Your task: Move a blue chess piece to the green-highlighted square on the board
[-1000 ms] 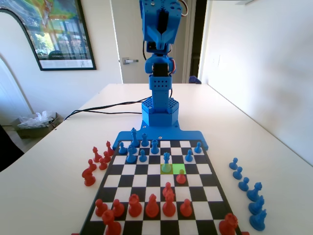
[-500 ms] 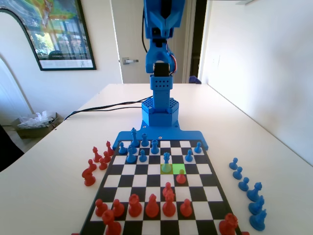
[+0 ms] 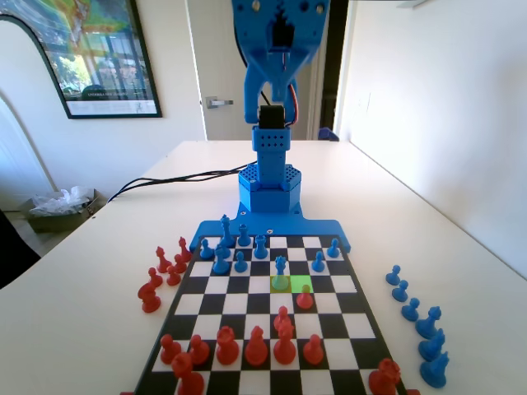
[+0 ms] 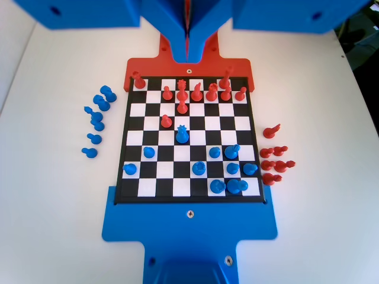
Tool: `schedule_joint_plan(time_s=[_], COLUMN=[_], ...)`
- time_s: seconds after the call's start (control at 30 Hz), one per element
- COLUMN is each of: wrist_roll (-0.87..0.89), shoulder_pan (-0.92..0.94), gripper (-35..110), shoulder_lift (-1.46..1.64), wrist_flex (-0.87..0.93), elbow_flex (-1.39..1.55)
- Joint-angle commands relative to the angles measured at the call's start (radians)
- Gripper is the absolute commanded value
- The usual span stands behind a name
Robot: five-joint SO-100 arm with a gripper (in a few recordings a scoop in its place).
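Observation:
The blue chess piece (image 3: 281, 267) (image 4: 182, 135) stands upright on the duller yellow-olive cell near the middle of the board (image 3: 247, 306) (image 4: 172, 187). The green-highlighted square (image 3: 300, 284) lies directly to the right of that cell in the fixed view. A red pawn (image 3: 305, 297) (image 4: 166, 121) stands at the green square's near edge. My gripper (image 3: 278, 86) (image 4: 188, 54) hangs high above the board's far end, well clear of every piece. Its jaws are pressed together with only a thin seam between them, and they hold nothing.
Other blue pieces (image 3: 221, 259) crowd the board's far rows and red pieces (image 3: 256, 346) the near rows. Captured blue pieces (image 3: 424, 329) line the table on the right in the fixed view. Captured red ones (image 3: 156, 280) lie on the left.
The raised arm has shifted at the top of the fixed view, bringing the gripper head more into sight. No piece on the board has moved.

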Motion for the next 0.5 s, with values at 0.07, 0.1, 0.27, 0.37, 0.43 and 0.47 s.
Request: schedule_joint_plan(time_s=[0.07,0.1,0.27,0.37,0.43,0.47], wrist_roll=[-0.017,-0.018,-0.04,-0.058,-0.074,-0.078], shoulder_pan=[0.025,0.031,0.049,0.058,0.054,0.048], gripper=[4,5,7,7,8,8], shoulder_lift=[-0.005,-0.005,-0.005,-0.014,-0.041,-0.058], wrist_flex=[-0.161,-0.195,-0.377,-0.462,-0.499,-0.525], elbow_flex=[0.086,0.109,0.25,0.327,0.367,0.387])
